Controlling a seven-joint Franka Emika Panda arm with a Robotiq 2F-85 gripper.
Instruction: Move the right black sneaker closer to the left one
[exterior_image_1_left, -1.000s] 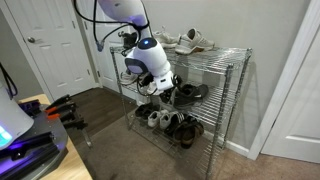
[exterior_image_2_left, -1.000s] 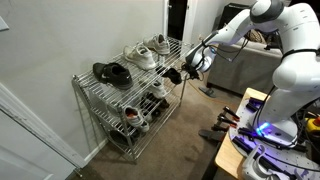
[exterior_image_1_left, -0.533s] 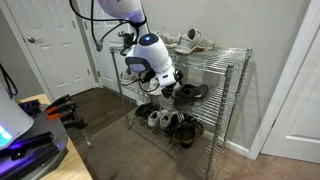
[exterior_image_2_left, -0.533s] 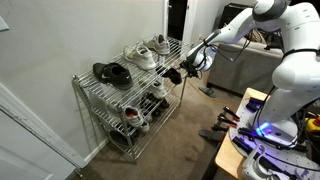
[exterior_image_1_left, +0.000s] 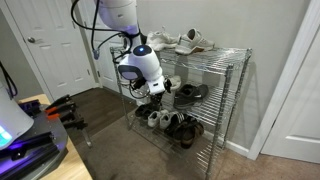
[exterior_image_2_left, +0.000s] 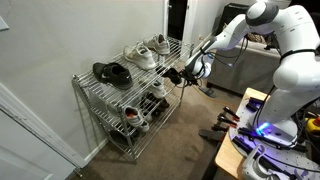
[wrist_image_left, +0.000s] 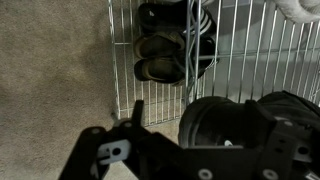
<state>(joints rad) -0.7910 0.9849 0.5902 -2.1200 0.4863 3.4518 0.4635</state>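
— What sits closest to the lens?
— In the wrist view, one dark finger (wrist_image_left: 103, 153) of the gripper (exterior_image_1_left: 160, 87) over the carpet (wrist_image_left: 50, 60). A black mass (wrist_image_left: 245, 130) fills the spot where the other finger is, and the jaws stand fully open.
— And where is the arm's end?
— At the far end of the wire rack (exterior_image_1_left: 226, 58), level with its middle tier (in an exterior view the gripper (exterior_image_2_left: 181, 73) is only a dark blot).
— The sneakers?
— Along that tier: the right black sneaker (exterior_image_1_left: 201, 92) beside the left one (exterior_image_1_left: 182, 94), probably touching, though they blur into one dark shape. Both lie apart from the gripper.
— Beyond them?
— White sneakers (exterior_image_1_left: 186, 40) on top; more shoes (exterior_image_1_left: 170, 122) below, striped by wires.
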